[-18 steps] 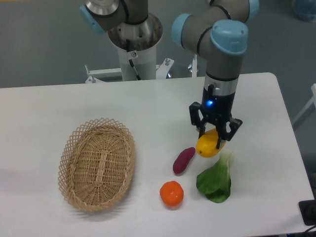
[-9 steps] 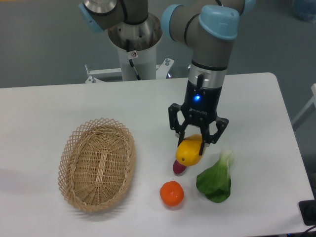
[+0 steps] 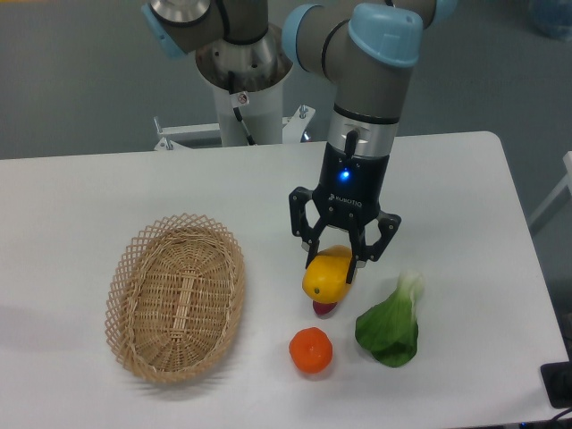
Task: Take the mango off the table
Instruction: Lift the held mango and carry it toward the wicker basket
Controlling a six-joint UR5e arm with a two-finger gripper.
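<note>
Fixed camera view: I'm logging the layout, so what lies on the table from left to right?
Wicker basket → orange → leafy green vegetable. The mango, held in the gripper, and the sweet potato under it overlap the orange's span, so they are left out.

white table [image 3: 107, 197], basket [image 3: 175, 297], orange [image 3: 310, 349], greens [image 3: 390, 325]

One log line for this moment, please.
phase: carrying | gripper: shut on mango | mango: off table, above sweet potato | basket: empty
</note>
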